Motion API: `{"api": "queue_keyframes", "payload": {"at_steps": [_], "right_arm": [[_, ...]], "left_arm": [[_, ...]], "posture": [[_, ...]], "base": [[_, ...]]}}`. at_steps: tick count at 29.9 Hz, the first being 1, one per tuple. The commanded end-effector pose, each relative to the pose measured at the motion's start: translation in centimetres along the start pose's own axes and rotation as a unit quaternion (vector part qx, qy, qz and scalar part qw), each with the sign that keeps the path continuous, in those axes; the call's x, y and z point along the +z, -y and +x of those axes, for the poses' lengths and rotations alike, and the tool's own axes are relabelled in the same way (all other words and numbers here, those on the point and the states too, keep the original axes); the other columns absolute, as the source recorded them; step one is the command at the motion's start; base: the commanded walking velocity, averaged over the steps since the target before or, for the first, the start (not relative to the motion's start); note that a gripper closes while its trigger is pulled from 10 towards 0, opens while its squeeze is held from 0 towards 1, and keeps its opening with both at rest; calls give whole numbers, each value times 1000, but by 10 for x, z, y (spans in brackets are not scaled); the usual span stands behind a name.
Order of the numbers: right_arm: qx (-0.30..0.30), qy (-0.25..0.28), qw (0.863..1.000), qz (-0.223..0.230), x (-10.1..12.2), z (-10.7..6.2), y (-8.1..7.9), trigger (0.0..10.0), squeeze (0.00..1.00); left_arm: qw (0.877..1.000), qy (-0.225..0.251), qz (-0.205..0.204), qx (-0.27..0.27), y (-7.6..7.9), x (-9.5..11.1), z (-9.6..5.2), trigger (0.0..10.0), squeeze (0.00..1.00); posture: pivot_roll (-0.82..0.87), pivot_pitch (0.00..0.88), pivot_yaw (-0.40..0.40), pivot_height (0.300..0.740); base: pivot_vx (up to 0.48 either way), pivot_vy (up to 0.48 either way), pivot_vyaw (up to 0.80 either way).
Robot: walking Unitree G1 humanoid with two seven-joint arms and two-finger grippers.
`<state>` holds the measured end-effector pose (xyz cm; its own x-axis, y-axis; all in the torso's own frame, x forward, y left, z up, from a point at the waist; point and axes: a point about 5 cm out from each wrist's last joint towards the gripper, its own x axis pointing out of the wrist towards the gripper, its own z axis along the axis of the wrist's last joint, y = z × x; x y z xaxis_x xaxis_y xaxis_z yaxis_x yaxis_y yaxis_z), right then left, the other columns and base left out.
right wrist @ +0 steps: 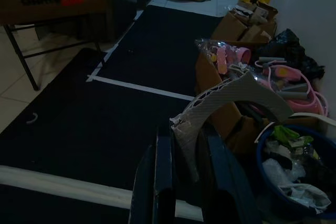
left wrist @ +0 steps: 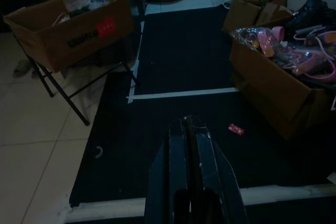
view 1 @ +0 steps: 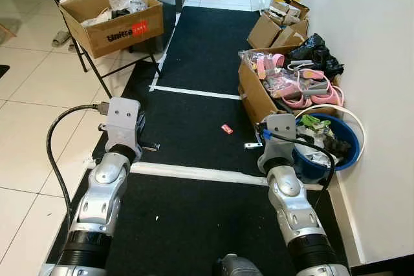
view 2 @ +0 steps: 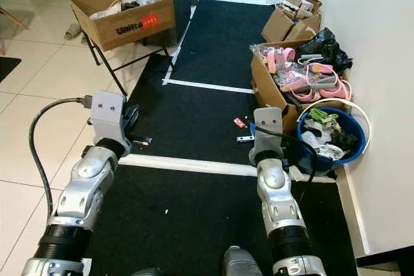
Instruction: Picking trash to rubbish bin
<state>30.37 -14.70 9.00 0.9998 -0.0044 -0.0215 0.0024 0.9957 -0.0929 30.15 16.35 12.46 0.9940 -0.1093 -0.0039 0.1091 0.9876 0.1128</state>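
Observation:
My right gripper is shut on a curved strip of white netted foam, which sticks up and out past the fingers. It hovers just left of the blue rubbish bin, which stands against the wall and holds green and white trash. A small red wrapper lies on the black mat, between the two arms and ahead of them. My left gripper is shut and holds nothing, high over the mat's left side.
A cardboard box of pink items sits just beyond the bin, with a black bag and smaller boxes behind it. Another cardboard box rests on a folding chair at far left. White tape lines cross the mat.

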Motion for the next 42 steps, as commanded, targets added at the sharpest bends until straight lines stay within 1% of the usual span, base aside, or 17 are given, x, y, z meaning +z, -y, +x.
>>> {"api": "queue_keyframes", "payload": {"at_steps": [1,26,32,39,42], "right_arm": [[-3,-7,1000,2,-2,0,1,10000,0],[5,-10,1000,0,-4,0,-3,10000,0],[6,-14,1000,7,-5,1,-4,10000,0],[10,-16,1000,8,-6,2,-5,10000,0],[12,-15,1000,7,-6,2,-5,10000,0]], "left_arm": [[1000,4,3,-1,1,1,-1,10000,0],[1000,1,4,1,-2,1,-1,10000,0],[1000,1,5,-1,-2,1,-1,10000,0],[1000,4,5,-1,-2,3,1,10000,0],[1000,3,5,0,-3,3,0,10000,0]], "posture": [[17,76,13,740],[28,63,11,740],[33,48,11,740],[34,47,8,740],[37,53,5,740]], "base": [[311,0,0],[316,0,0],[312,0,0],[314,0,-688],[311,0,-158]]}}
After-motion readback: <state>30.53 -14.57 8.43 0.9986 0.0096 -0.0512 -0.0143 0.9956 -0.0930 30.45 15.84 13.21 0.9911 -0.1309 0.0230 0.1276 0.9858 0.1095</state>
